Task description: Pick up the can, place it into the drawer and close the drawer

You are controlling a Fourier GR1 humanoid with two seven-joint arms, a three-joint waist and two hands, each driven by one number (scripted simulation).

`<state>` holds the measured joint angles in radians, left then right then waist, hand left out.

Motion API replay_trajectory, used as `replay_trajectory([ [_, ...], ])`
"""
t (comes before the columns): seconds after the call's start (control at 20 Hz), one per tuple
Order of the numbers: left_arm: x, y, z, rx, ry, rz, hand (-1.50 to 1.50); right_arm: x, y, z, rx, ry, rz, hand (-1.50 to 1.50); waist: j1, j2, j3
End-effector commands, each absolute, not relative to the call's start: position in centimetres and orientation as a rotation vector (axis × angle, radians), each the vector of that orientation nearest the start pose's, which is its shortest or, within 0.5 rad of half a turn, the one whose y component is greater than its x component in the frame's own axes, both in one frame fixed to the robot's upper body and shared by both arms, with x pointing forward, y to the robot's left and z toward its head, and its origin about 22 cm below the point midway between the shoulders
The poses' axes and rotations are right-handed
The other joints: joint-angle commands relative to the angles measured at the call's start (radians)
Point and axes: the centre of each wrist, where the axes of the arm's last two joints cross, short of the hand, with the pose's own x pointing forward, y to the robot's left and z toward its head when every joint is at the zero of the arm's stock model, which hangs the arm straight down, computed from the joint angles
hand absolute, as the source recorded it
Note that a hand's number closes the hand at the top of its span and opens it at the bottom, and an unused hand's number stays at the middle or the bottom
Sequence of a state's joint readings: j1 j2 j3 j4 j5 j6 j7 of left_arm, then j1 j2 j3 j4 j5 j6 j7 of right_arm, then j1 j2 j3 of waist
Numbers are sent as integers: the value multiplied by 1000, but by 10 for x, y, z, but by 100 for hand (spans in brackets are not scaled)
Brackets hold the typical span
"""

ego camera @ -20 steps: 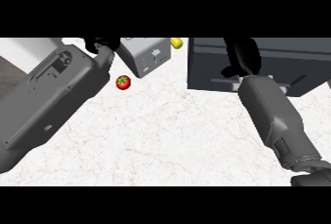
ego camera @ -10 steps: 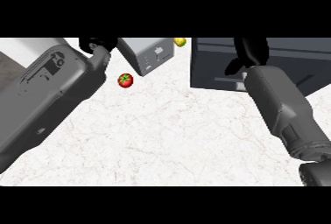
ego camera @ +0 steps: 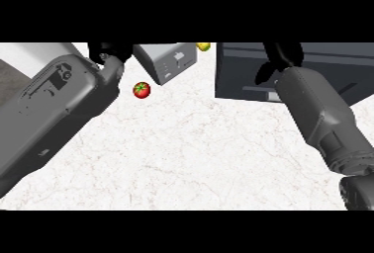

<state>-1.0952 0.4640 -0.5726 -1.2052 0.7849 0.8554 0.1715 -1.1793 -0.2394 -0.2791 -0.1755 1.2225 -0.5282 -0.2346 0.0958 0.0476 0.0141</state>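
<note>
Your left hand (ego camera: 110, 49) and right hand (ego camera: 281, 54) both sat at the top edge, mostly cut off; you couldn't tell whether either was open or closed. The right hand hung over the drawer (ego camera: 321, 69). No can showed. Bare counter (ego camera: 197, 153) lay between your forearms, with a tomato (ego camera: 141, 89) near the grey box (ego camera: 168, 60).

white counter (ego camera: 190, 153) lay open from centre to six o'clock; a tomato (ego camera: 142, 89), grey box (ego camera: 169, 60) and dark drawer unit (ego camera: 306, 69) crowded twelve o'clock.
</note>
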Motion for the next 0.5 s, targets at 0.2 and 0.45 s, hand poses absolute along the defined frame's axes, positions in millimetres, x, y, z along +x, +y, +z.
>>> replay_trajectory([
  [0.2,382,126,228,31,-1737,130,-150,474,-179,126,-732,-1824,559,-150,14,-19,-7],
  [0.45,374,121,223,19,-1707,139,-150,472,-200,118,-685,-1851,517,-150,13,-14,-10],
])
